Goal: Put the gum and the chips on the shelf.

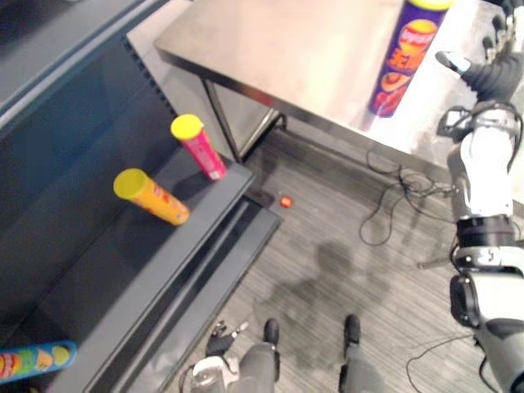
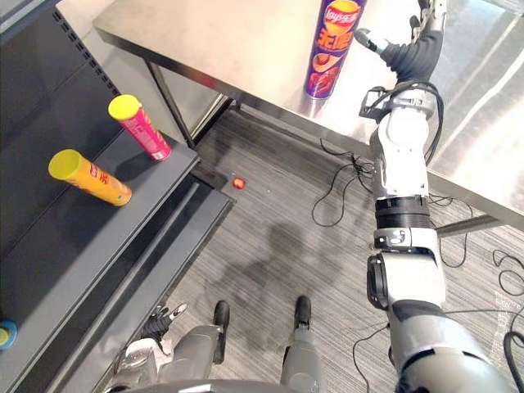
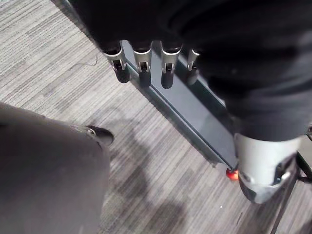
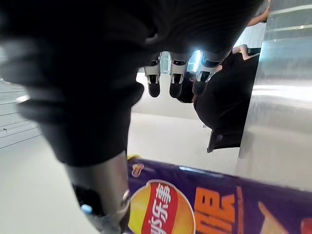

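A tall purple chips can (image 1: 405,57) with a yellow lid stands upright on the steel table (image 1: 286,57). My right hand (image 2: 417,41) is raised just to the right of the can, open, its thumb (image 4: 102,195) close to the can's side (image 4: 204,204) and its fingers (image 4: 176,83) straight. A small red thing (image 1: 285,201) lies on the floor by the shelf's corner; I cannot tell what it is. My left hand (image 3: 141,68) hangs low by the floor beside the shelf base, open and holding nothing.
The dark shelf (image 1: 106,246) on the left carries an orange can (image 1: 151,196) and a pink can (image 1: 199,146), both yellow-lidded. A blue can (image 1: 33,360) stands at the lower left. A person in dark clothes (image 4: 229,97) stands beyond the table.
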You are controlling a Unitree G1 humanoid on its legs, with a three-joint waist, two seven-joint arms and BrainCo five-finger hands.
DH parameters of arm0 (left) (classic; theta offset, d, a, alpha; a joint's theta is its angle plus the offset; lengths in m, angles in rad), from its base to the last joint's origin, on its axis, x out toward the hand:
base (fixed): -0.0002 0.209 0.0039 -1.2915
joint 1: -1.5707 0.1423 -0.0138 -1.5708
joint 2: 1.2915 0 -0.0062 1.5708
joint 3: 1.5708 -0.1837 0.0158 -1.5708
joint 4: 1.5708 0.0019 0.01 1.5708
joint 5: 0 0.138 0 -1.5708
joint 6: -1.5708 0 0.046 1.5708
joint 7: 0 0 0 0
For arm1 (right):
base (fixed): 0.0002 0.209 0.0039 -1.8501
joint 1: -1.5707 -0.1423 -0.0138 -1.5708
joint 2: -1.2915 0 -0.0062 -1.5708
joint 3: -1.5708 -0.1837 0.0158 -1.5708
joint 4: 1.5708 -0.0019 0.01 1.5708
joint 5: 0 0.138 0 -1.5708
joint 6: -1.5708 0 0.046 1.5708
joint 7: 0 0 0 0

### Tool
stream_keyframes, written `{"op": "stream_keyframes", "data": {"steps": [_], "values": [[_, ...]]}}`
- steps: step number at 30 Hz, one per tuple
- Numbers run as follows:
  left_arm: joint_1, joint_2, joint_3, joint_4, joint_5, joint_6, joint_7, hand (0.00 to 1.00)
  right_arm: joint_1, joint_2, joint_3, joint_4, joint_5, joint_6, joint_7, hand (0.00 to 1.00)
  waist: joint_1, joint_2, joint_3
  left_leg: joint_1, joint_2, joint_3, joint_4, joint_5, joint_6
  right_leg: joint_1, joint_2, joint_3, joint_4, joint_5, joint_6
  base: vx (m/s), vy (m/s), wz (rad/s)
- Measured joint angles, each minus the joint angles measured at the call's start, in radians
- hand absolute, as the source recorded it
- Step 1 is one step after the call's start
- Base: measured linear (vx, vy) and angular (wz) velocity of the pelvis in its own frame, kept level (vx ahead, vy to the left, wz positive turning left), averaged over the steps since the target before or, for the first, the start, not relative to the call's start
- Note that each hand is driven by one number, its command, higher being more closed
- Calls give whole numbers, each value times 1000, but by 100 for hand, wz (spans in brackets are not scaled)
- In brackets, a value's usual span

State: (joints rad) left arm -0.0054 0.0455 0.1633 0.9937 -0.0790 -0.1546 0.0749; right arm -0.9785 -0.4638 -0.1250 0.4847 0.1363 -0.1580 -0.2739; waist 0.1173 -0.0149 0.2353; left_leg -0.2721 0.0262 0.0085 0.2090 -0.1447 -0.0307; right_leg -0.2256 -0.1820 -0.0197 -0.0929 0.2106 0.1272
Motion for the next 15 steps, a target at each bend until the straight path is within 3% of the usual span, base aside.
{"op": "stream_keyframes", "data": {"steps": [8, 15], "values": [[-16, 0, -6, -5, -29, 0, 8, 0, -101, 1, 22, 68, 0, 23, -1, 0, 24, -2, 26, -7, 0, -22, -34, 36, -11, -10, 1, -23, -1, 0, 0, -14, 2, 8], [-21, 1, -15, -9, -36, 0, 14, 0, -144, 5, 14, 121, 22, 24, -5, 0, 25, -5, 38, -6, 4, -25, -60, 57, -19, -17, 5, -25, -1, 0, 0, -20, 2, 0]]}}
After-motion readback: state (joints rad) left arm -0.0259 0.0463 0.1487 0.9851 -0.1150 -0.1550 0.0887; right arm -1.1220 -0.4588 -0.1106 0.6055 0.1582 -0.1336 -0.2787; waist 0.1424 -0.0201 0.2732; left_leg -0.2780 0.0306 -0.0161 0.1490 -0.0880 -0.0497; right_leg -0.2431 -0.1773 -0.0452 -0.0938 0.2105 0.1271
